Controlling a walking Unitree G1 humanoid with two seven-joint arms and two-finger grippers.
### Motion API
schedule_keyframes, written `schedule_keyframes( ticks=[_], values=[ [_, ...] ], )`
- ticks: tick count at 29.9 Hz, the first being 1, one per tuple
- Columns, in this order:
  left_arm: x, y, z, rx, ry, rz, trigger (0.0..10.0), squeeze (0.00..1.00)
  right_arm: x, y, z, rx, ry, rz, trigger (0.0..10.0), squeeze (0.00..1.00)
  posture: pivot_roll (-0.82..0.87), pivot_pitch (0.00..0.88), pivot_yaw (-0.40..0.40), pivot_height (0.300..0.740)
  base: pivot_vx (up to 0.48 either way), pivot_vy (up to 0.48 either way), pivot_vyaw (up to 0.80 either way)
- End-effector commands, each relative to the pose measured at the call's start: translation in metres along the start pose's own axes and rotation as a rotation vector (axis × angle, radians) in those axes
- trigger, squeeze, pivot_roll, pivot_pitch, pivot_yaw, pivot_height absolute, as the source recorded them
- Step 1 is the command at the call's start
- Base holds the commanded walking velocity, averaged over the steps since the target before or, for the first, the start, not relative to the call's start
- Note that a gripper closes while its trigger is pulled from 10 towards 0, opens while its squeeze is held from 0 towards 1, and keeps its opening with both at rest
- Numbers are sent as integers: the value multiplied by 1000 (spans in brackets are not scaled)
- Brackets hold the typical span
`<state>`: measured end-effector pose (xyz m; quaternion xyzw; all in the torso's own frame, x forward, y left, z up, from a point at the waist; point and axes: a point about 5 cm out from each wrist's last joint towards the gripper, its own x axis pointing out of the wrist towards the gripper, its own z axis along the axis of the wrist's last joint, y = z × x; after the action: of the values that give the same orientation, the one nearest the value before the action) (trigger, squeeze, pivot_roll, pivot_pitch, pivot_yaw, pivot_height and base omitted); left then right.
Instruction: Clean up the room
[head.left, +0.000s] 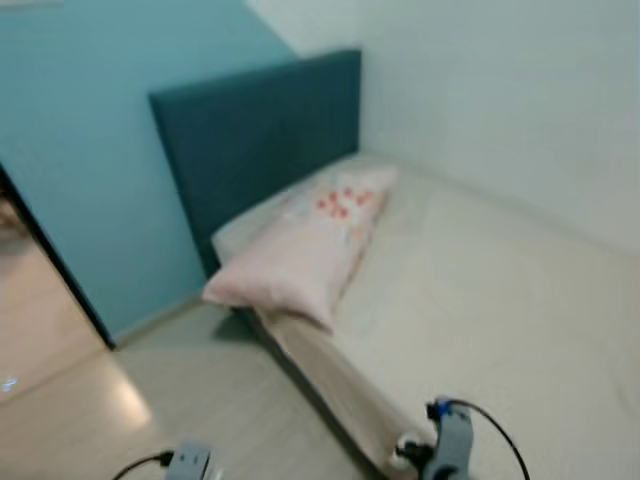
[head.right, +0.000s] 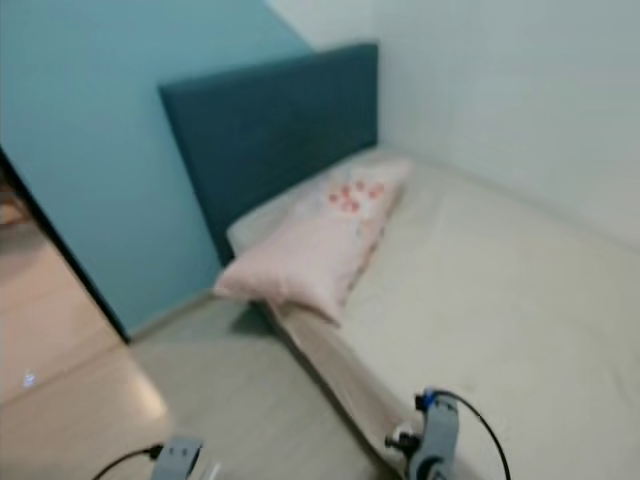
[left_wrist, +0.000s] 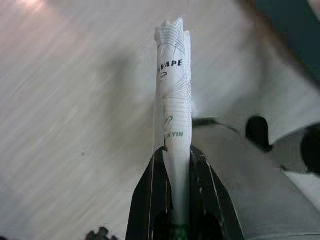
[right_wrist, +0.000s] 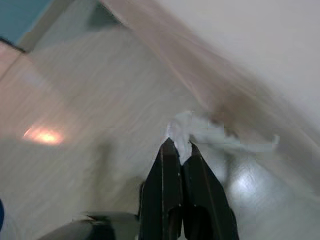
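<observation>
Both grippers were shut tight, the left gripper (left_wrist: 176, 165) on a folded paper (left_wrist: 174, 85), the right gripper (right_wrist: 181, 155) on a white tissue (right_wrist: 200, 132); best to keep squeezing while walking to a bin.

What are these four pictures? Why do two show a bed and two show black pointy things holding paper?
They all come from one walking robot that is tidying a bedroom. The two bed pictures are its two eyes, looking down from its head. You see a bed with a pink flowered pillow, a dark blue-green headboard and a pale wood floor. The silver bits at the bottom are its arms.

The other two pictures come from little cameras on its wrists. The black pointy things are its fingers. The left gripper pinches a flattened white packet with printed letters. The right gripper pinches a crumpled white tissue or wrapper; it is too blurry to say which. Both are probably rubbish it picked up.
</observation>
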<state>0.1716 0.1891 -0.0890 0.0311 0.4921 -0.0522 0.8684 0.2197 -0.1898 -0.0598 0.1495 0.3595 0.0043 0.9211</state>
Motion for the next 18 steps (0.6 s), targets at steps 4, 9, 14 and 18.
schedule_keyframes(
  ticks=[4,9,14,18],
  values=[
    [-1,-1,-6,10,29,-8,10000,0,-1,4,-8,41,24,26,10000,0,28,0,4,740,0,0,786],
    [0,-2,-6,6,27,-8,10000,0,-1,3,-8,61,20,17,10000,0,27,0,1,740,0,0,788],
    [0,-3,-7,-2,32,-16,10000,0,-1,3,-8,72,24,23,10000,0,27,0,4,740,0,0,788],
    [-1,-5,-9,-16,40,-28,10000,0,-1,2,-8,81,25,27,10000,0,28,0,3,740,0,0,786]
  ],
)
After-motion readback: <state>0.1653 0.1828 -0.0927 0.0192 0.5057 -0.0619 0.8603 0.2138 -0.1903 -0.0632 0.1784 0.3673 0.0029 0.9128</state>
